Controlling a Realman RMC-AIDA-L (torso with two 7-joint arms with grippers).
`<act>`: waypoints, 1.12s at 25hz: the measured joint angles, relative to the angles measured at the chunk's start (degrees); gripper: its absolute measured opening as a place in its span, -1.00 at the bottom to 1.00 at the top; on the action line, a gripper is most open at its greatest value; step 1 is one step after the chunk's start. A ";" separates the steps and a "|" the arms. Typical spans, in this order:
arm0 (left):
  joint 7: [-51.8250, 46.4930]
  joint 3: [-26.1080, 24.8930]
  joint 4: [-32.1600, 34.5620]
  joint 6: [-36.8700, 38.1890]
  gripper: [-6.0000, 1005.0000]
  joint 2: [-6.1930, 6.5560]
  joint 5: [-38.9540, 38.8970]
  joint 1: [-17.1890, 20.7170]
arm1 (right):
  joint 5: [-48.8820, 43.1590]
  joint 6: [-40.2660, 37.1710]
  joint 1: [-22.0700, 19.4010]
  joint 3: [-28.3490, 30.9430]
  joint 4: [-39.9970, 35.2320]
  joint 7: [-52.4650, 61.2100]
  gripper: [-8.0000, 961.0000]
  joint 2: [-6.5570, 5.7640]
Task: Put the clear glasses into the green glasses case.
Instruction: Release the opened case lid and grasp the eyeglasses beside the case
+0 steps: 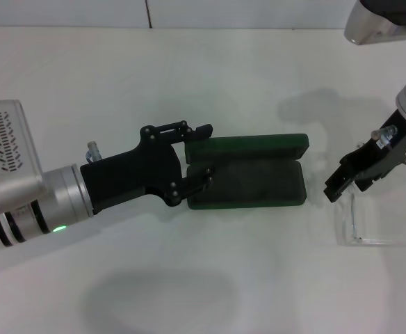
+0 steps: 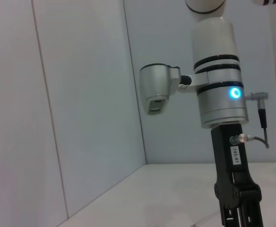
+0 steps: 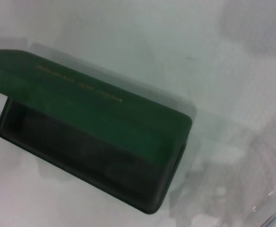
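clear glasses [image 1: 359, 223] lie on the white table [image 1: 189, 69] at lower right of the head view, just under the right gripper [image 1: 336, 186], whose grip i cannot tell. green glasses case [image 1: 258, 170] sits open at centre; the left gripper [image 1: 206, 153], fingers spread, is at its left end.

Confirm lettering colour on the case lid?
Gold, on the green glasses case lid; the right wrist view shows it best.

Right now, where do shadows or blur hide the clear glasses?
Head view: the clear glasses show only as faint outlines beneath the right gripper, outside the soft shadows. Right wrist view: the clear glasses are blurred; only a glinting edge appears at a corner.
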 joint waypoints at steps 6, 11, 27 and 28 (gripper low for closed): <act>0.02 0.03 0.08 -0.67 0.05 0.13 0.00 0.03 | 0.03 -0.46 -0.02 -0.03 0.61 0.00 0.33 0.00; 0.09 0.25 0.09 -2.18 0.05 0.07 0.00 -0.01 | -0.20 -1.70 -0.34 -0.03 0.40 0.00 0.32 0.00; 0.12 0.36 0.04 -2.29 0.05 -0.09 0.01 0.33 | -2.24 -1.49 -0.82 -0.90 -0.02 0.00 0.27 -0.02; 0.11 0.36 0.04 -2.29 0.05 -0.09 0.01 0.38 | -2.87 -1.59 -0.78 -0.78 -0.03 0.00 0.27 -0.06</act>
